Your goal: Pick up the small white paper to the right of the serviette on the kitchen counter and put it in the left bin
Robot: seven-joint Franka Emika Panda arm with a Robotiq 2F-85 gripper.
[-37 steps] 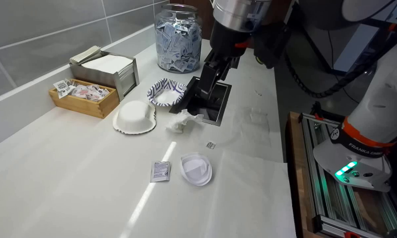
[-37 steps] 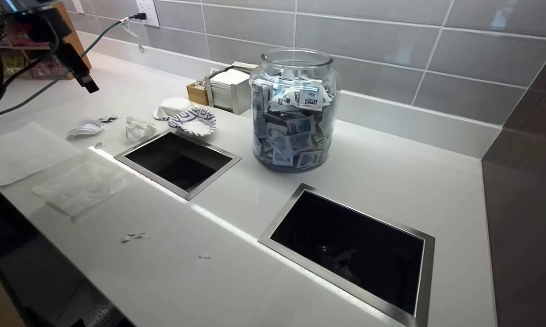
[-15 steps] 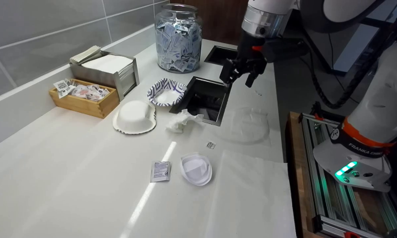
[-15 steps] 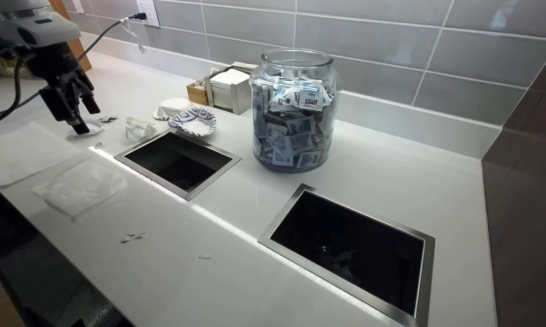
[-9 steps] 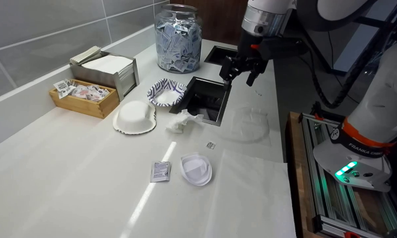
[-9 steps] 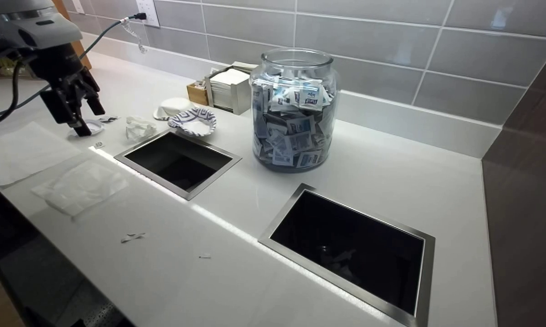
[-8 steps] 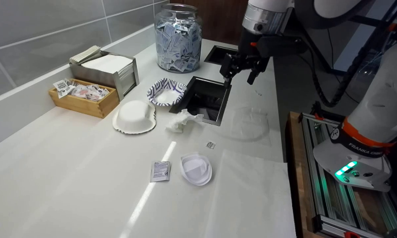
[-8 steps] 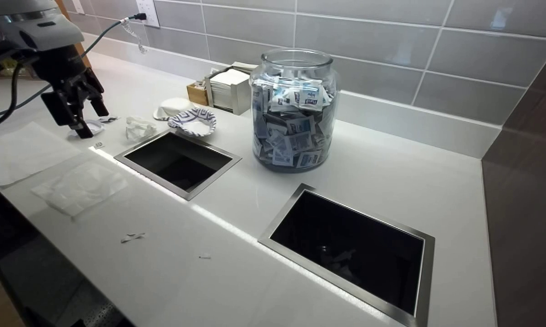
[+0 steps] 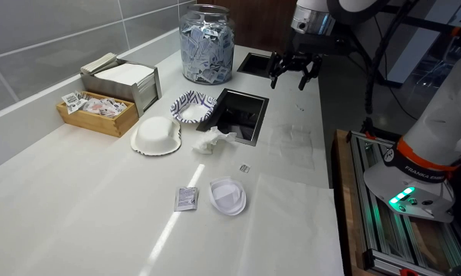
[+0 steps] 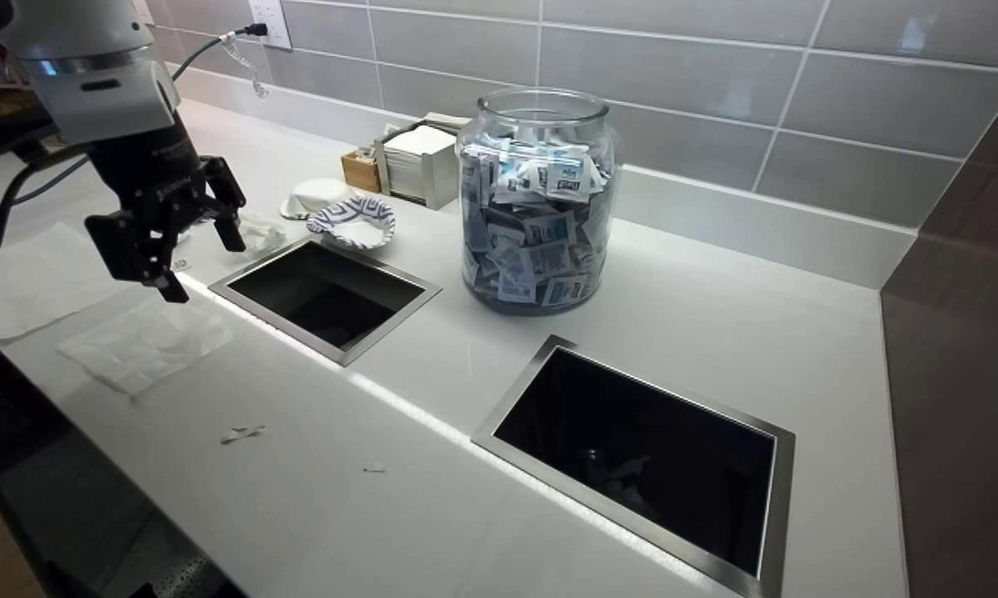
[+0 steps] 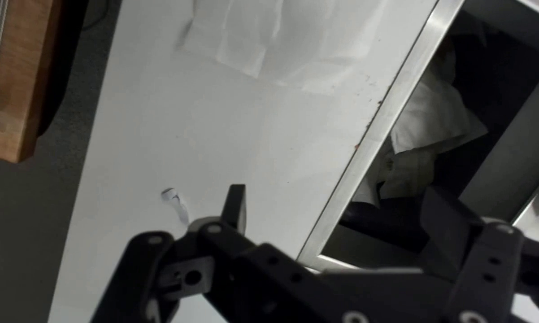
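Observation:
The serviette (image 9: 212,140) lies crumpled on the white kitchen counter (image 9: 92,222), beside the near bin (image 9: 257,130). This bin is the left one in an exterior view (image 10: 391,321). A small printed white paper (image 9: 244,168) lies near the serviette. A small twisted white strip (image 10: 242,433) lies nearer the counter's edge and shows in the wrist view (image 11: 176,204). My gripper (image 9: 288,83) is open and empty above the counter, past the near bin. In the wrist view the fingers of the gripper (image 11: 341,204) straddle the bin's metal rim (image 11: 370,148). Papers lie inside the bin.
A second bin (image 10: 778,498) stands beyond a tall glass jar (image 9: 206,46). A patterned bowl (image 9: 194,109), an upturned bowl (image 9: 156,136), a napkin holder (image 9: 146,92) and a wooden box (image 9: 100,120) line the wall side. A packet (image 9: 186,198) and thin sheets (image 9: 292,222) lie nearby.
My gripper has moved from over the near bin to the side of it and toward the far bin. It has turned, and its fingers show wide apart. The counter items have not moved.

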